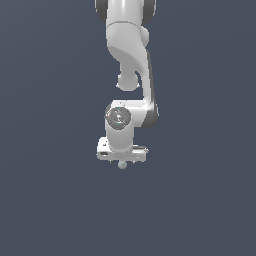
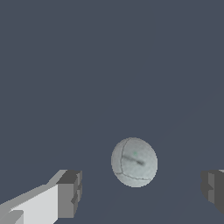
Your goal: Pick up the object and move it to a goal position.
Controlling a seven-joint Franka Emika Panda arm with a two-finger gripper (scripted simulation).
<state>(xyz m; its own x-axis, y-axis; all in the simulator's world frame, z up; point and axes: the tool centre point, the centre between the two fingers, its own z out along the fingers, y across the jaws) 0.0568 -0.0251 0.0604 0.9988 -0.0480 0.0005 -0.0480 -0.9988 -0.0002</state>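
The object is a tiny pale grey-green ball [image 2: 134, 162] with thin dark cracks, lying on the dark grey floor. In the exterior view the ball [image 1: 121, 164] peeks out just below the white gripper body, which hides only its top edge. My gripper [image 2: 140, 190] is open. Its two dark-padded fingertips [image 2: 70, 192] stand wide apart on either side of the ball, without touching it. In the exterior view the gripper [image 1: 121, 159] points straight down over the ball and its fingers are hidden behind the hand.
The white arm [image 1: 129, 45] comes down from the top of the exterior view. A plain dark grey floor [image 1: 50, 200] surrounds the gripper.
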